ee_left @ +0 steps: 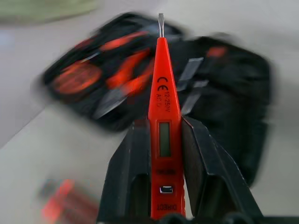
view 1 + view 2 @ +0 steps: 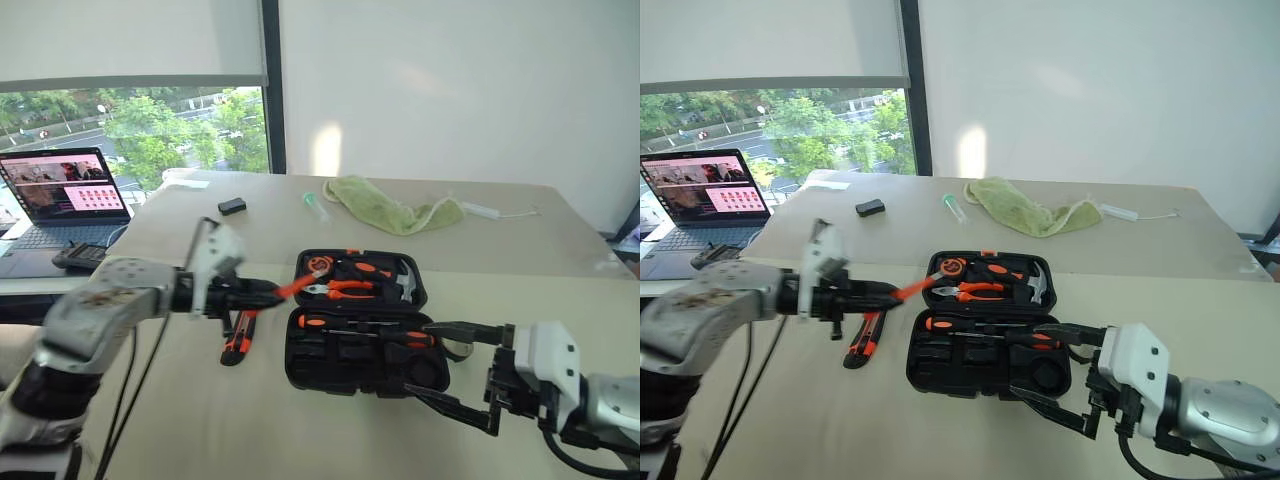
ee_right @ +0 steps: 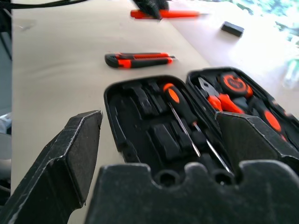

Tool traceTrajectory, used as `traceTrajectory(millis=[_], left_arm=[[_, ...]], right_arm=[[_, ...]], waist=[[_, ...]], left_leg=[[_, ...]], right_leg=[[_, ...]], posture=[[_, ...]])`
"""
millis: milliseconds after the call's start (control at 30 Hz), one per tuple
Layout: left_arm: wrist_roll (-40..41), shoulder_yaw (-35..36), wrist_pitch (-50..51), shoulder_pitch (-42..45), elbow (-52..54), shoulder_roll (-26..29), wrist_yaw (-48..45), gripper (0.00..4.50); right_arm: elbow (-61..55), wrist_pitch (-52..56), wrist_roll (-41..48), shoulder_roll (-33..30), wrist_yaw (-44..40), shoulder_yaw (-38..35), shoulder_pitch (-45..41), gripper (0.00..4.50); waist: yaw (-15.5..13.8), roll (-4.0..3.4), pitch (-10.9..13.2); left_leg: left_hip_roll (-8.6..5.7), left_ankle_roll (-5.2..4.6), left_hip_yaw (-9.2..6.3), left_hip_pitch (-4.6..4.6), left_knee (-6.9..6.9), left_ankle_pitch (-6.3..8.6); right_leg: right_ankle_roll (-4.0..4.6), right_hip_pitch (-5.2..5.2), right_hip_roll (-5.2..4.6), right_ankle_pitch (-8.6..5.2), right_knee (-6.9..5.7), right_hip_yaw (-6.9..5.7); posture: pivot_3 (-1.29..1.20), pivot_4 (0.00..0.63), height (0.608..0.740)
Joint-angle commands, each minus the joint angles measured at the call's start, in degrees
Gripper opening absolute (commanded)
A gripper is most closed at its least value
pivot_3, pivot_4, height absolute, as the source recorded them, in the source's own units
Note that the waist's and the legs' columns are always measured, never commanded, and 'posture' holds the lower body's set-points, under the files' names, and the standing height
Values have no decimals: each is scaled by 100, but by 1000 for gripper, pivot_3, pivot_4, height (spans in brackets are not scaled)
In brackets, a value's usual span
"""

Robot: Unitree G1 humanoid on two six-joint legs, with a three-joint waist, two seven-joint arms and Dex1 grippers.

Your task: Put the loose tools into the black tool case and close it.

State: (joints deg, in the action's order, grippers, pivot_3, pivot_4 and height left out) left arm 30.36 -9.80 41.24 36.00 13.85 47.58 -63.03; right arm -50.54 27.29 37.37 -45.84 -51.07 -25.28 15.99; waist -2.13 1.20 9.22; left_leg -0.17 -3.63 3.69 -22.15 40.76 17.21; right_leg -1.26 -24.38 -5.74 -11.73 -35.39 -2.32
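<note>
case: black tool case is lying open on the table, near the middle, both halves flat; hinge line runs across the middle.
case contents: two long screwdrivers are seated in the near half; orange-handled pliers, hammer and an orange round item are seen in the far half.
small screwdriver: small orange screwdriver is clamped between the fingers of the left gripper, tip pointed at the case, held above the table just left of the case's far half.
left gripper: closed on the screwdriver body; pads are pressed on both sides of it.
utility knife: orange-black utility knife is lying loose on the table, just left of the case, under the left arm.
right gripper: right gripper is spread wide, nothing held, hovering at the case's near right corner.
tape roll: cannot be made out.
clearance: bare table is open left of and in front of the knife; right of the case is taken up by the right arm.
table: pale tan table; a seam runs across behind the case. Farther back: small black block, green cloth, a small clear tube, a white cable.
room: laptop open at far left, window with trees behind it, blind half down, white wall on the right.
</note>
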Motion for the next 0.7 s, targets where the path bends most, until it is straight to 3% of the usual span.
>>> traceTrajectory(millis=[33, 233, 500, 700], left_arm=[[-904, -970, -959, 471, -481, -335, -538, 463], [-2081, -2080, -1305, 1081, -1381, -1023, -603, 463], [-2725, -2285, -1295, 1075, -1608, -1450, -442, 463], [-2658, -2235, -662, 1012, -1236, -1532, -578, 463]], right_arm=[[-287, -165, 202, 95, -5, -545, 336, 4500], [-169, -382, 274, 192, -411, -1294, 1048, 4500], [-51, -534, 237, 188, -613, -1644, 1357, 4500], [-105, -534, 285, 191, -590, -1733, 1442, 4500]], waist=[[6, 5, 3], [-15, 6, 4], [1, 6, 4], [-8, 6, 3]], left_leg=[[6, -12, -3, -3, 4, 6], [6, -28, -5, -11, 22, 13], [9, -36, -4, -9, 26, 17], [9, -37, -9, -10, 32, 17]], right_leg=[[-8, 4, 19, 6, 15, 2], [-24, 10, 33, 15, 26, 6], [-33, 11, 32, 14, 27, 15], [-34, 13, 31, 15, 23, 16]], posture=[[0, 150, 740], [0, 150, 740], [0, 150, 740], [0, 150, 740]])
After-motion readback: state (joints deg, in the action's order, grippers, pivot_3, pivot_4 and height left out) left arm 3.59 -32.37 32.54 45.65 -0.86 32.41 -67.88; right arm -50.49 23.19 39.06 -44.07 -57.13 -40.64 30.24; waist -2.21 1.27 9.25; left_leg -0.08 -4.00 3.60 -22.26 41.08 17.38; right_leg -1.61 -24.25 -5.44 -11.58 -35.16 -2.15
